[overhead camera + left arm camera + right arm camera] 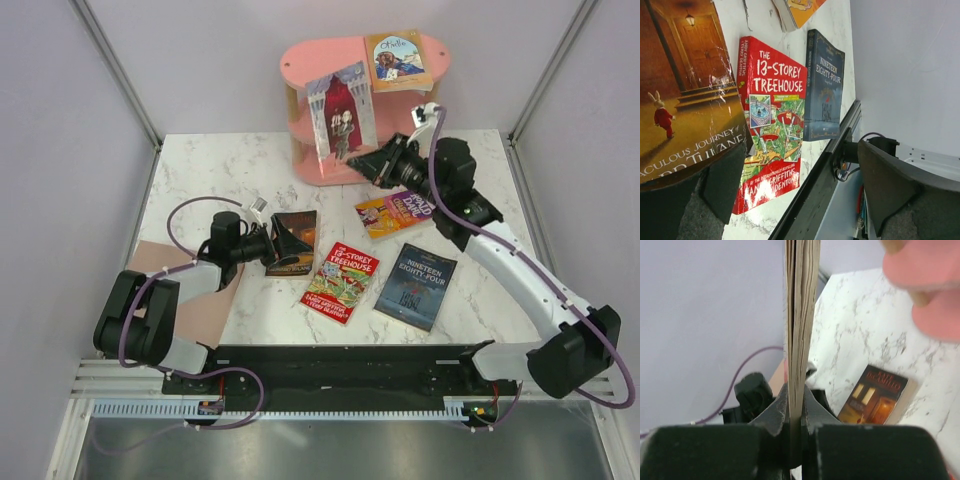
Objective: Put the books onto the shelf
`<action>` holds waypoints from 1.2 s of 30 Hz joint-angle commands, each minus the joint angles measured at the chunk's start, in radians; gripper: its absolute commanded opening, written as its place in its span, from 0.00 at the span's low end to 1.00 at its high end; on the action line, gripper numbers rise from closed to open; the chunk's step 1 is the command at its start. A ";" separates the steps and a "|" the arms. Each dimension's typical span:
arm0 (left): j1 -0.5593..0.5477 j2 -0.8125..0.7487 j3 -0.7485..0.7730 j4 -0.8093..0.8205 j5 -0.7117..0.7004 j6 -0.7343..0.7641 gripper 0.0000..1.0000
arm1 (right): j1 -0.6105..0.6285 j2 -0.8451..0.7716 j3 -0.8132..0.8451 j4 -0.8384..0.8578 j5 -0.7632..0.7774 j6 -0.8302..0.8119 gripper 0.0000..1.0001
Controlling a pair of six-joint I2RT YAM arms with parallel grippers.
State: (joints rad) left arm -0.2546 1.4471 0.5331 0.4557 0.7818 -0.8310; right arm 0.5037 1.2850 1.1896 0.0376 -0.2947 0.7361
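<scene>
One grey-pink book [340, 108] stands upright, pinched in your right gripper [362, 155] at the front of the shelf [312, 60]; it goes on the top tier, so raise it and move it right. Your left gripper [268, 243], spread wide, sits at the brown book [298, 240] lying flat.

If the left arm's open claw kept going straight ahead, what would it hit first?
Probably the dark brown book, lying right at the left gripper; the red Treehouse book lies beyond. Depth is hard to judge.
</scene>
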 commanded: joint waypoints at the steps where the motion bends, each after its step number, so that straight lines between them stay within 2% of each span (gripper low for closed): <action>1: 0.002 0.025 -0.002 0.054 0.066 0.053 1.00 | -0.146 0.089 0.212 -0.027 -0.115 0.017 0.00; 3: 0.002 0.036 0.001 0.054 0.080 0.053 1.00 | -0.192 0.160 0.289 -0.063 -0.156 0.025 0.00; 7: 0.000 0.061 0.002 0.054 0.088 0.053 1.00 | -0.301 0.304 0.560 -0.126 -0.312 0.065 0.00; 12: 0.000 0.082 -0.002 0.054 0.102 0.053 1.00 | -0.349 0.491 0.824 -0.165 -0.431 0.150 0.00; 25: 0.000 0.121 -0.001 0.051 0.125 0.067 1.00 | -0.485 0.665 0.959 -0.116 -0.498 0.312 0.04; 30: 0.002 0.127 0.004 0.049 0.128 0.067 1.00 | -0.498 0.781 1.107 -0.113 -0.549 0.388 0.05; 36: 0.000 0.125 0.002 0.037 0.126 0.070 1.00 | -0.524 0.843 1.142 -0.111 -0.584 0.439 0.06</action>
State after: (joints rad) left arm -0.2546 1.5658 0.5278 0.4732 0.8749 -0.8055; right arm -0.0143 2.1120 2.2776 -0.1219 -0.8223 1.1152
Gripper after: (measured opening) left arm 0.994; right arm 0.070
